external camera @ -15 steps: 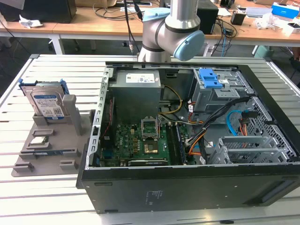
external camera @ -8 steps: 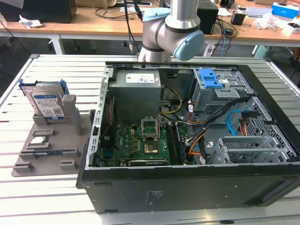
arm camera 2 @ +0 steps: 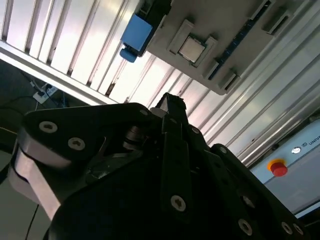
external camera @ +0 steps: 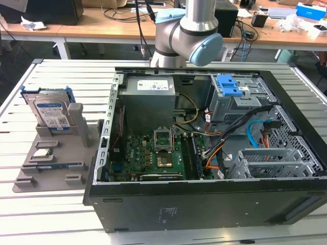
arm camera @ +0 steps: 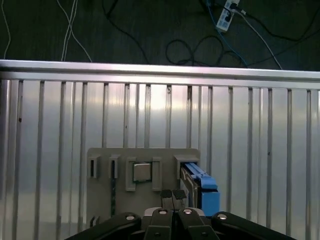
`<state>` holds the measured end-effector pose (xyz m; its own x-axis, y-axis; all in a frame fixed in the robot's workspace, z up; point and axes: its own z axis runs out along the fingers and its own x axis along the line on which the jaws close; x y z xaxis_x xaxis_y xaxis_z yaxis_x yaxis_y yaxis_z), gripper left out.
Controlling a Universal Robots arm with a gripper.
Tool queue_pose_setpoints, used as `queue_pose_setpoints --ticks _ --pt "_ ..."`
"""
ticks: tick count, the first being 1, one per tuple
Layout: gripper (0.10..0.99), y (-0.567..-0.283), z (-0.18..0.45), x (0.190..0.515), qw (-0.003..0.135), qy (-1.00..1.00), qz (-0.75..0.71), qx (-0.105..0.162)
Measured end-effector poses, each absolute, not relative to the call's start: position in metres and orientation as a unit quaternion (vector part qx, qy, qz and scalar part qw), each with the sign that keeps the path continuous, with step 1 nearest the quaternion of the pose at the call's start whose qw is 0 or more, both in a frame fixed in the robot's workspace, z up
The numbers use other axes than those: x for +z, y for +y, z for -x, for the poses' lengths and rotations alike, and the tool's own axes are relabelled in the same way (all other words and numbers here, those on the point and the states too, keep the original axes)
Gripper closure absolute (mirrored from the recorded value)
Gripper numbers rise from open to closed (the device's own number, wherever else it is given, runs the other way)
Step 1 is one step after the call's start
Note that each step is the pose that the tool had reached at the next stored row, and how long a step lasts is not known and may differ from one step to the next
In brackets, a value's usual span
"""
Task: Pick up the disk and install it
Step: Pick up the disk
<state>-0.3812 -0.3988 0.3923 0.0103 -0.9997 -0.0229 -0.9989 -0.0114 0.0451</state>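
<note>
Gripper (arm camera: 172,199) up close in the first wrist view: jaws drawn narrow, tips almost together, nothing between them. It hangs above the grey tray (arm camera: 102,192) and touches nothing. Under it on the tray a processor chip (arm camera: 142,172) lies flat in its pocket. Just beside the chip the disk (arm camera: 201,184) stands on edge in a slot, blue bracket up, not yet picked up. Past the tray: bare slatted metal surface (arm camera: 250,130), then its long edge, then floor with loose cables (arm camera: 200,45) and a power strip (arm camera: 227,14). In the exterior view, an open computer case (external camera: 204,206) lies on its side nearest the camera, motherboard exposed. A blue-tabbed drive cage (external camera: 237,97) sits in its far corner, toward the exterior view's right. The tray lies just beside the case, toward the surface's edge on the exterior view's left. The disk is upright at the tray's far end, label facing the camera. The arm (external camera: 186,33) rises behind the case. Cluttered desks (external camera: 102,28) are farthest back.
</note>
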Motion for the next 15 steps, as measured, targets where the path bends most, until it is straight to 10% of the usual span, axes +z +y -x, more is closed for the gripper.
queue_pose_setpoints --ticks 15 --pt "0.980 -0.3989 0.3812 0.3859 0.006 -0.754 -0.657 -0.024"
